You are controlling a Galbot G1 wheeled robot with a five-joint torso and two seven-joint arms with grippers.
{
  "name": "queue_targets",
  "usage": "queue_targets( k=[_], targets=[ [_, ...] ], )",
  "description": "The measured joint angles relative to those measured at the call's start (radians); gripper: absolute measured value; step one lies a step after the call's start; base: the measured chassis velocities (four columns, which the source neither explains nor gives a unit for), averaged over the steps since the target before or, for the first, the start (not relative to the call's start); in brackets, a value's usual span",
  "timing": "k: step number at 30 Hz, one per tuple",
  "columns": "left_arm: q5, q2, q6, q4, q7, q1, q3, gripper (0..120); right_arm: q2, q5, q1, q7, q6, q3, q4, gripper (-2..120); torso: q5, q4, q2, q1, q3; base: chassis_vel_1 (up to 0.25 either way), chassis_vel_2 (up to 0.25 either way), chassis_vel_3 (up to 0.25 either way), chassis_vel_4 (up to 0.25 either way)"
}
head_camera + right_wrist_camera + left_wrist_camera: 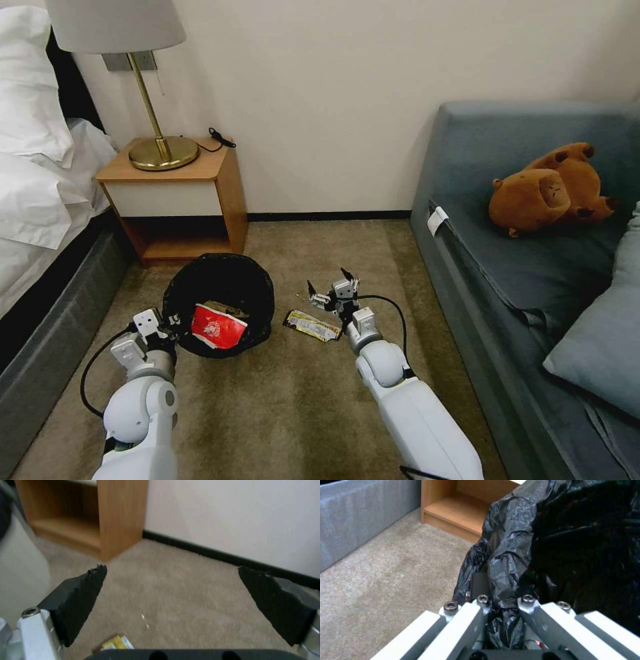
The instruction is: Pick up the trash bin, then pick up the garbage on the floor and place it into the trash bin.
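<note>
Below, right gripper (328,283) over snack wrapper (311,325)

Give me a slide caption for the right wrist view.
Right gripper, jaws open, above the carpet near a yellow wrapper.

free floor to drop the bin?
Bare carpet between nightstand and sofa, back to the wall. Crowded in front: trash bin held at its rim by the left tool, snack wrapper beside the open right tool.
</note>
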Motion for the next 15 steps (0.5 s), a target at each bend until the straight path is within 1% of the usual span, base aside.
queue_targets(
  k=[1,4,5,7,8,10,13,15],
  targets=[
    [0.000,0.000,0.000,0.000,0.000,0.000,0.000,1,0.000,0.000,0.000,0.000,0.000,0.000,0.000,100,0.0000,0.0000,0.000,0.000,0.000,0.000,0.000,0.000,0.000],
    [-0.004,0.000,0.001,-0.003,-0.003,0.004,-0.002,1,-0.005,-0.014,0.050,-0.022,0.034,-0.033,-0.110,100,-0.0001,0.0000,0.000,0.000,0.000,0.000,0.000,0.000,0.000],
    [-0.004,0.000,0.001,-0.003,-0.003,0.004,-0.002,1,-0.005,-0.014,0.050,-0.022,0.034,-0.033,-0.110,100,-0.0001,0.0000,0.000,0.000,0.000,0.000,0.000,0.000,0.000],
    [-0.004,-0.003,0.002,-0.003,-0.004,0.004,0.001,1,-0.005,-0.036,0.088,-0.044,0.059,-0.068,-0.192,100,-0.0001,0.0000,0.000,0.000,0.000,0.000,0.000,0.000,0.000],
    [-0.004,-0.003,0.002,-0.003,-0.004,0.004,0.001,1,-0.005,-0.036,0.088,-0.044,0.059,-0.068,-0.192,100,-0.0001,0.0000,0.000,0.000,0.000,0.000,0.000,0.000,0.000],
    [-0.005,-0.005,0.002,-0.001,-0.005,0.004,0.001,1,-0.002,-0.073,0.123,-0.059,0.095,-0.100,-0.273,100,-0.0001,0.0000,0.000,0.000,0.000,0.000,0.000,0.000,0.000],
    [-0.005,-0.005,0.002,0.001,-0.005,0.004,0.000,1,0.003,-0.090,0.139,-0.067,0.109,-0.110,-0.314,100,-0.0001,0.0001,0.000,0.000,0.000,0.000,0.000,0.000,0.000],
    [-0.006,-0.005,0.002,0.003,-0.007,0.001,-0.002,1,0.020,-0.124,0.177,-0.097,0.140,-0.124,-0.409,100,-0.0002,0.0000,0.000,0.000,0.000,0.000,0.000,0.000,0.000]
  ],
)
